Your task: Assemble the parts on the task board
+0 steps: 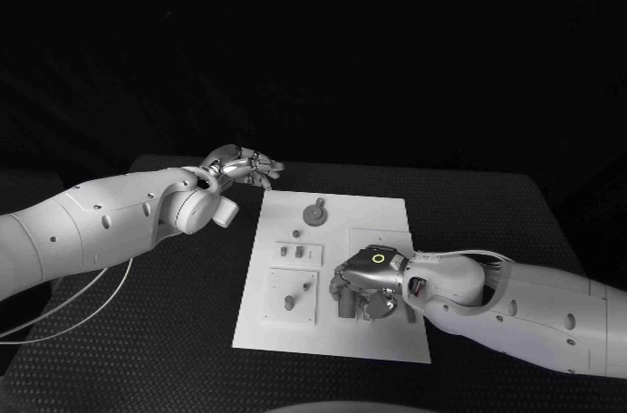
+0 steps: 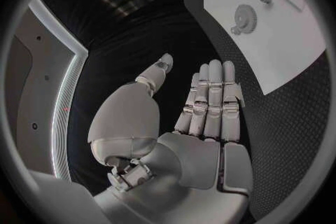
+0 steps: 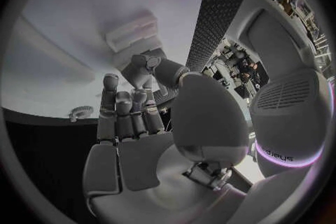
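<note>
Right robot hand [image 1: 369, 284] low over board [image 1: 287, 333] mid-table, fingers curled near part; grasp unclear. Left robot hand [image 1: 243, 168] open, empty, parked off board's far-left corner. Gear [image 1: 315, 214] loose at board's far edge.

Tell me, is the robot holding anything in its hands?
The left hand holds nothing, fingers straight. The right hand is low over the task board; whether it holds anything cannot be told.

The right hand [image 1: 367, 286] sits low over the near right part of the task board [image 1: 379, 205] and blocks access there. The left hand [image 1: 243, 168] hovers off the board's far left corner. Between them, the gear [image 1: 315, 214] lies uncovered, with bare board around it.
</note>
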Controlling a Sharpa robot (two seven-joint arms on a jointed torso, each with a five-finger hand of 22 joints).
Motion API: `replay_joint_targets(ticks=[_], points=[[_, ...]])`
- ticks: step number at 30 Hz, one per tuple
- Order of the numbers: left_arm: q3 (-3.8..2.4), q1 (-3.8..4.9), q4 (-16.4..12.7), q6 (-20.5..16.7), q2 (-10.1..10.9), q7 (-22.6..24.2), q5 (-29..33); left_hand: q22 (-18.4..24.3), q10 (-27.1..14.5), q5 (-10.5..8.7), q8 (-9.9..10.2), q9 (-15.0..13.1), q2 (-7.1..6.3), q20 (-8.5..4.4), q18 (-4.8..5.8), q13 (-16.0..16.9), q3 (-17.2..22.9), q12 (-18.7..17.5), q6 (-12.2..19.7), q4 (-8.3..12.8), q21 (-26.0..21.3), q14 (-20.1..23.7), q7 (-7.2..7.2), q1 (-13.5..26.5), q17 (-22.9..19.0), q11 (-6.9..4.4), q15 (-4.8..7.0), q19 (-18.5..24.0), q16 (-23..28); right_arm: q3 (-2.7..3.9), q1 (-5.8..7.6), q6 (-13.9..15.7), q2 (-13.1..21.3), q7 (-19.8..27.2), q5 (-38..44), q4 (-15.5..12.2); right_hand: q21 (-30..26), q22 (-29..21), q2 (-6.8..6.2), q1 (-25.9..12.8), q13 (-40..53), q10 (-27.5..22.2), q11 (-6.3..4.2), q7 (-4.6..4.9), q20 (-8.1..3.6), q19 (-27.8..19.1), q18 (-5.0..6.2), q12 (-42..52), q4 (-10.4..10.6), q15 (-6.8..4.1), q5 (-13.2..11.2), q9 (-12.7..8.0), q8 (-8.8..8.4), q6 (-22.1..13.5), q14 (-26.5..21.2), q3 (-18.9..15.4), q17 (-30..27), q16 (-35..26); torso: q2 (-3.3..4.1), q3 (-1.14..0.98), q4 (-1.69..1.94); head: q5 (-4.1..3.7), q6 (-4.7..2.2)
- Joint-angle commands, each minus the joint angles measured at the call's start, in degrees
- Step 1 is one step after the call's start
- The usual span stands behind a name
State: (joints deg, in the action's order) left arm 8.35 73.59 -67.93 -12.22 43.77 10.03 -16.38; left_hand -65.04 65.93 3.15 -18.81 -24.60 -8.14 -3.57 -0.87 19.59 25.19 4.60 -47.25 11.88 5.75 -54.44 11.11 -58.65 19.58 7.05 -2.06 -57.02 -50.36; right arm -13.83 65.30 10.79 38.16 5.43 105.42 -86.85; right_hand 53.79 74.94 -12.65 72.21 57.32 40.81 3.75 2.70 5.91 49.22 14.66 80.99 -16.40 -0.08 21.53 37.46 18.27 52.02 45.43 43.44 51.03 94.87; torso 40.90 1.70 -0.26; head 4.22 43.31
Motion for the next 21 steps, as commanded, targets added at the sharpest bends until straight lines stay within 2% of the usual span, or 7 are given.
replay_joint_targets(ticks=[1, 5, 10, 12, 14, 17, 21], points=[[-0.02, 0.05, -0.1, 0.8, 0.0, 0.2, 0.2, -0.1, -0.5, -0.22, -0.1, 0.1, 0.22, 0.23, -0.07, 0.1, 0.0, -0.2, 0.4, -0.4, -0.2, 0.1, -0.12, 0.3, 0.1, 0.03, -0.28, 0.0, 0.2, -0.29, -0.38, -0.5, 0.1, -1.4, 3.2, 0.0, -0.1, 0.8, -1.04, -1.2, -0.4, -1.4, 0.23, -0.11, 0.28, -0.7, 0.34, 0.3, 0.0, 0.09, -0.1, -1.4, -2.52, -2.8, -1.2, -2.1, -0.3, 0.7, -0.01, -0.01, -0.05, -0.03, 0.11], [-0.02, 0.05, -0.1, 0.9, 0.0, 0.1, 0.2, -0.1, -0.5, -0.22, -0.1, 0.1, 0.23, 0.23, -0.07, 0.1, 0.0, -0.2, 0.4, -0.4, -0.2, 0.2, -0.12, 0.3, 0.1, 0.03, -0.28, 0.0, 0.2, -0.29, -0.41, 0.9, 0.1, -2.0, 4.0, 0.1, -1.5, 0.4, -2.46, -1.9, -1.9, -4.7, 1.49, -1.96, 1.03, -2.7, 0.30, -0.9, 0.3, 0.94, -0.1, -2.6, -4.33, -5.9, -4.0, -2.6, -0.9, 0.0, -0.02, 0.00, -0.03, -0.05, 0.10], [-0.02, 0.05, -0.1, 1.0, 0.0, 0.1, 0.1, -0.1, -0.5, -0.22, -0.1, 0.1, 0.24, 0.24, -0.07, 0.1, 0.0, -0.2, 0.4, -0.4, -0.2, 0.2, -0.12, 0.3, 0.1, 0.03, -0.28, 0.0, 0.2, -0.29, -0.54, 4.5, 0.2, -2.4, 4.6, 0.0, -2.1, 0.3, -3.21, -2.3, -2.7, -5.9, 2.38, -2.55, 1.60, -3.5, 0.34, -0.9, 0.5, 1.58, -0.1, -3.0, -4.55, -6.5, -5.2, -2.9, -1.2, 0.0, 0.00, -0.02, -0.03, -0.09, 0.05], [-0.02, 0.05, 0.0, 1.0, 0.0, 0.1, 0.1, -0.1, -0.5, -0.22, -0.1, 0.1, 0.24, 0.24, -0.07, 0.1, 0.0, -0.2, 0.4, -0.4, -0.2, 0.2, -0.12, 0.3, 0.1, 0.03, -0.28, 0.0, 0.2, -0.29, -0.54, 4.9, 0.2, -2.5, 5.1, 0.0, -1.9, 0.4, -3.54, -2.3, -2.9, -6.1, 2.75, -3.57, 1.67, -3.2, 0.34, -0.4, 0.6, 1.88, -0.1, -3.3, -4.98, -7.6, -5.3, -3.0, -1.3, 0.4, -0.01, -0.03, -0.03, -0.10, 0.01], [-0.02, 0.05, -0.1, 1.1, 0.0, 0.1, 0.1, -0.1, -0.5, -0.22, -0.1, 0.1, 0.25, 0.24, -0.07, 0.1, 0.0, -0.2, 0.4, -0.4, -0.2, 0.2, -0.12, 0.3, 0.1, 0.03, -0.28, 0.0, 0.2, -0.29, -0.56, 5.6, 0.2, -2.3, 5.3, -0.1, -1.0, 0.8, -3.44, -2.0, -2.8, -5.9, 2.92, -3.53, 1.33, -2.2, 0.34, 0.9, 0.8, 2.04, -0.1, -3.5, -4.87, -7.7, -4.6, -3.2, -1.1, 1.4, -0.02, -0.04, -0.02, -0.11, -0.01], [-0.02, 0.05, 0.0, 1.1, 0.0, 0.1, 0.1, -0.1, -0.5, -0.22, -0.1, 0.1, 0.26, 0.24, -0.07, 0.1, 0.0, -0.2, 0.4, -0.4, -0.2, 0.2, -0.12, 0.3, 0.1, 0.03, -0.28, 0.0, 0.2, -0.29, -0.62, 6.2, 0.3, -2.3, 5.3, -0.2, 1.4, 1.1, -2.69, -1.2, -2.9, -2.9, 2.11, -2.74, -0.11, 1.0, 0.34, 4.6, 0.8, 1.62, -0.1, -3.4, -4.03, -6.8, -0.9, -3.4, 0.3, 1.8, 0.00, -0.05, 0.03, -0.10, -0.03], [-0.02, 0.05, 0.0, 1.2, 0.0, 0.1, 0.0, -0.1, -0.5, -0.22, -0.1, 0.1, 0.27, 0.24, -0.08, 0.1, 0.0, -0.2, 0.4, -0.4, -0.2, 0.2, -0.12, 0.3, 0.1, 0.03, -0.28, 0.0, 0.2, -0.28, -0.64, 7.2, 0.5, -1.7, 5.0, -0.4, 3.6, 0.9, -1.70, -1.5, -4.6, 2.8, -0.78, -1.13, -2.05, 4.5, 0.34, 7.5, 0.8, 0.06, -0.1, -3.2, -2.78, -5.0, 4.0, -3.4, 1.6, 1.7, -0.02, -0.03, 0.00, -0.07, -0.01]])
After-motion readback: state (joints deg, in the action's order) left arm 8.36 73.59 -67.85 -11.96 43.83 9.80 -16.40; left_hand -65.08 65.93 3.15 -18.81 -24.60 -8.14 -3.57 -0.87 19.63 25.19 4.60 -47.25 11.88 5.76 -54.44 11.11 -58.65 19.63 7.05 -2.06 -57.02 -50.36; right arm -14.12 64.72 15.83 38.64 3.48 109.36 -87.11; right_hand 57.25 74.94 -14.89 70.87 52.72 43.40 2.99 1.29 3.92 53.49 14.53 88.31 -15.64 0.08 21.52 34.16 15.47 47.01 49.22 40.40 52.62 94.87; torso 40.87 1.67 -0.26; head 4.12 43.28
